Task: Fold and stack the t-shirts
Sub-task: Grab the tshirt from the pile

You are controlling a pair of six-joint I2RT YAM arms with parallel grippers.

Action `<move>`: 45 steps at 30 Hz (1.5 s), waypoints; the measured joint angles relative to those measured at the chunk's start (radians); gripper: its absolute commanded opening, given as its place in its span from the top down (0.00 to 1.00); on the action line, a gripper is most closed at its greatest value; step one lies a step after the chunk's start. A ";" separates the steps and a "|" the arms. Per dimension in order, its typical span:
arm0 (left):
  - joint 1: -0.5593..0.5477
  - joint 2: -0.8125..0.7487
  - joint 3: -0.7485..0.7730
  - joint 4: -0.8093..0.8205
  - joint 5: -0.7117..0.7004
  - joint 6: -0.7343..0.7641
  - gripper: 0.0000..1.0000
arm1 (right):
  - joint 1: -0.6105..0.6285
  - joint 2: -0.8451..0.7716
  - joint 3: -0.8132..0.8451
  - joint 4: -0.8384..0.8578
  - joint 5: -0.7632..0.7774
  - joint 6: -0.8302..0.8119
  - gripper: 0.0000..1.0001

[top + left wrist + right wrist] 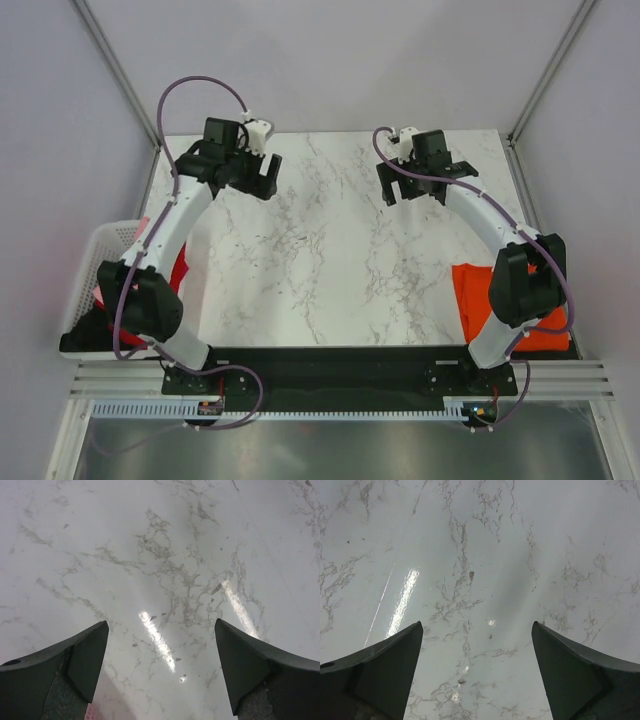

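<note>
A bright orange t-shirt [472, 296] lies folded flat at the table's right edge, partly hidden under my right arm. A red t-shirt [180, 270] hangs bunched over the rim of the white basket on the left, and a bit of light pink t-shirt [101, 296] shows beside my left arm's elbow. My left gripper [262, 180] hovers over the far left of the marble table, open and empty [161, 621]. Over the far right, my right gripper [413, 190] is also open and empty [477, 622]. Both wrist views show only bare marble between the fingers.
The white lattice basket [98, 243] stands on the table, at its left edge. The marble table [320, 260] ends at grey walls on the far side and at both sides. The arms' black base plate [330, 362] runs along the near edge.
</note>
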 measured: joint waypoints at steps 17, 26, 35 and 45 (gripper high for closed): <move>0.482 -0.355 -0.290 -0.274 0.049 0.137 0.57 | 0.001 -0.001 -0.071 0.009 -0.241 -0.045 0.08; 0.541 -0.353 -0.341 -0.319 0.029 0.140 0.61 | 0.001 0.018 -0.105 0.000 -0.347 -0.076 0.11; 0.553 -0.355 -0.341 -0.356 -0.008 0.144 0.55 | 0.001 0.055 -0.138 -0.016 -0.433 -0.105 0.11; 0.605 -0.359 -0.339 -0.354 -0.059 0.152 0.54 | 0.001 0.056 -0.139 -0.017 -0.458 -0.127 0.11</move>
